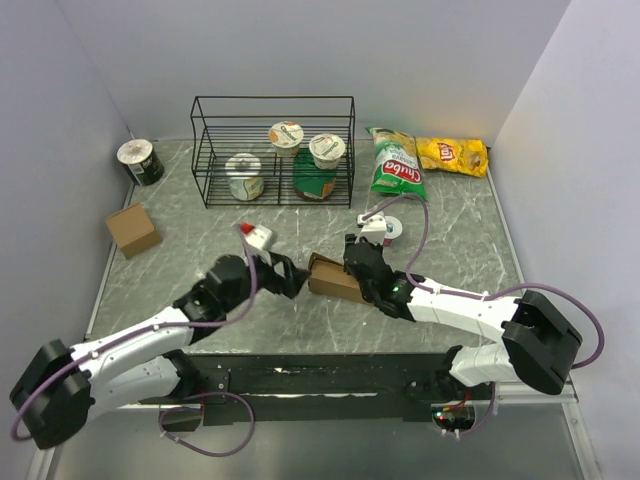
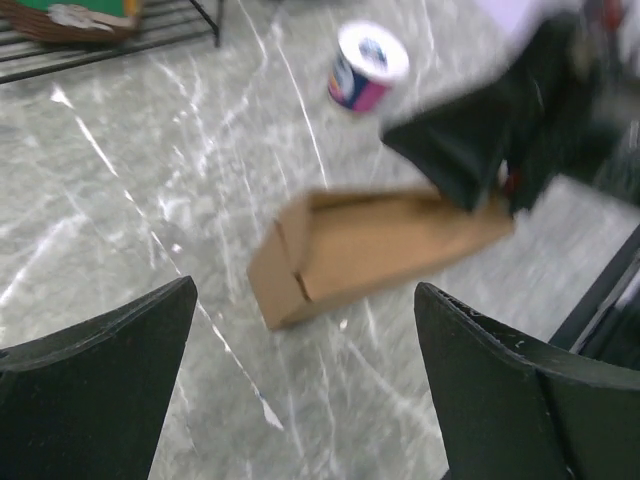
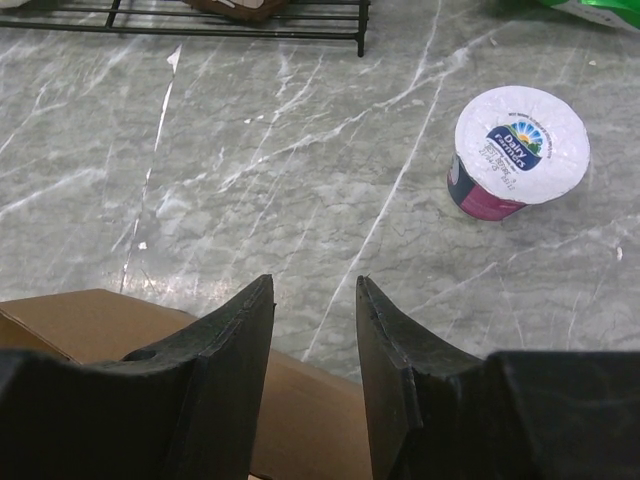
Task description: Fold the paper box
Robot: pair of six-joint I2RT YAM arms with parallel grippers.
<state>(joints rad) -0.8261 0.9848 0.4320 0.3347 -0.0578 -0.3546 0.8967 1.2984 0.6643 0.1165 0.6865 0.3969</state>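
Gaping wide, the left gripper (image 2: 305, 288) is hovering beside the paper box (image 2: 370, 250) toward the tabletop's (image 1: 190, 250) near edge; the right gripper (image 3: 315, 285) is touching it, grip unclear.

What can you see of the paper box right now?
The paper box is plain brown cardboard, an oblong carton partly folded, its upper side looking open. It lies on the marble table between both arms. The right fingers rest at one end; whether they pinch it is unclear. The open left fingers stand clear.
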